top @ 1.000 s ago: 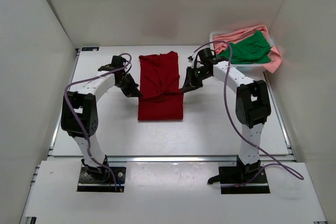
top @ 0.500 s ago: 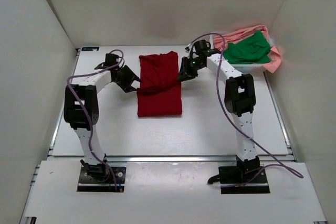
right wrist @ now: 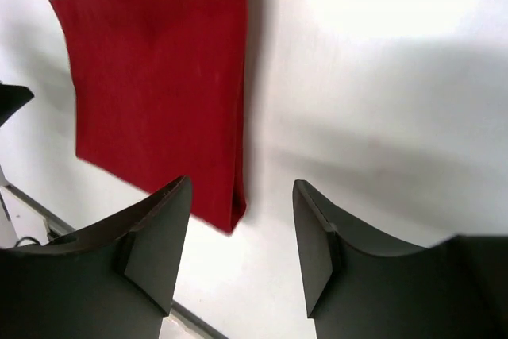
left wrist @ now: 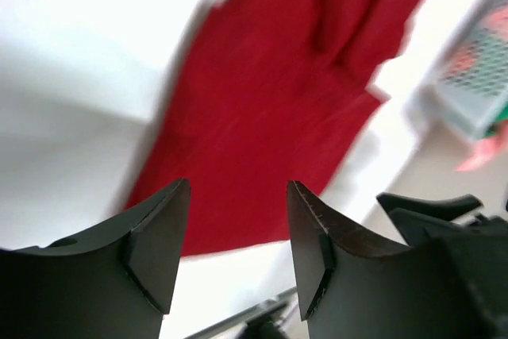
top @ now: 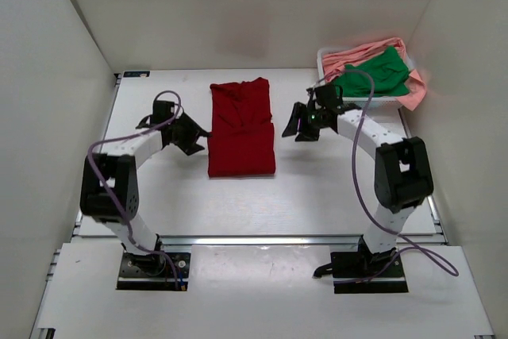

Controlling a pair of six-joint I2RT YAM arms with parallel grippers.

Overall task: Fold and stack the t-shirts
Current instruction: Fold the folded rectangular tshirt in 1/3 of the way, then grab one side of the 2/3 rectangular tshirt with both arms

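A dark red t-shirt (top: 242, 129) lies flat on the table as a long folded strip, also seen in the left wrist view (left wrist: 270, 109) and the right wrist view (right wrist: 159, 77). My left gripper (top: 193, 136) hovers just left of it, open and empty (left wrist: 238, 220). Off the shirt's right edge, my right gripper (top: 295, 123) stands open with nothing between its fingers (right wrist: 242, 220). A bright green t-shirt (top: 377, 75) and a light salmon pink t-shirt (top: 405, 91) lie bunched in the white basket (top: 322, 56) at the back right.
White walls close in the table on the left, back and right. A metal rail (top: 262, 239) runs along the table's near edge, in front of the arm bases.
Both grippers have let go of the red shirt's fold and opened, then drawn outward, left one left, right one right. The shirt now lies flat.
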